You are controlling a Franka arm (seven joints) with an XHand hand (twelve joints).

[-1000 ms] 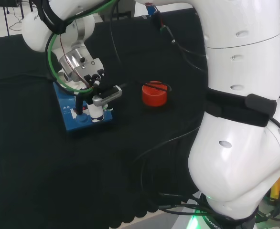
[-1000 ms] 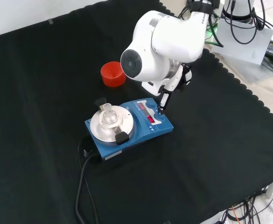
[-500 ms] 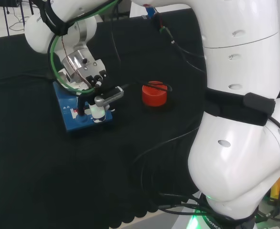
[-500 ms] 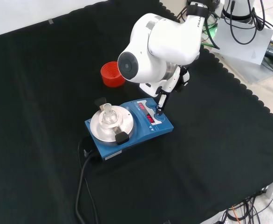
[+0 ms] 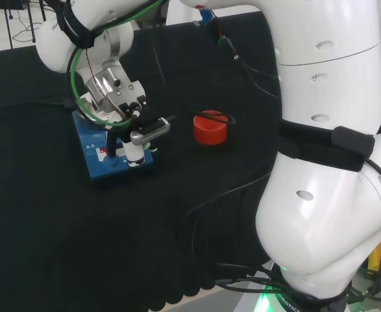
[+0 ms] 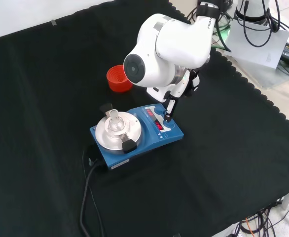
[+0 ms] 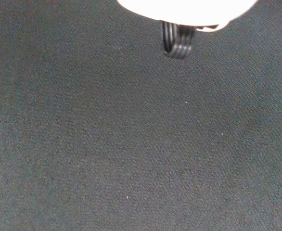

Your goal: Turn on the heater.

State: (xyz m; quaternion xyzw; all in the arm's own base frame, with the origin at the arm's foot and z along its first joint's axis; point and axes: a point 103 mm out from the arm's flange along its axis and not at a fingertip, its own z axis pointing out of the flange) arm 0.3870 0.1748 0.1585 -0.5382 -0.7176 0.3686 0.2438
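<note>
Front view: the big white arm link (image 6: 166, 47) hides most of the black and white hand (image 6: 170, 106), so whether its fingers are straight or curled I cannot tell. One dark finger (image 6: 168, 109) reaches toward 6 o'clock onto the control panel of the blue heater with a round metal plate (image 6: 134, 136), mid-cloth.

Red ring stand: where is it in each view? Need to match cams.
Head view: red ring stand sits mid-frame, right of the blue heater.
Front view: red ring stand is upper centre-left, beyond the heater, beside the white arm link.
Wrist view: black cloth, no stand.
Shared landmark: the heater.
</note>
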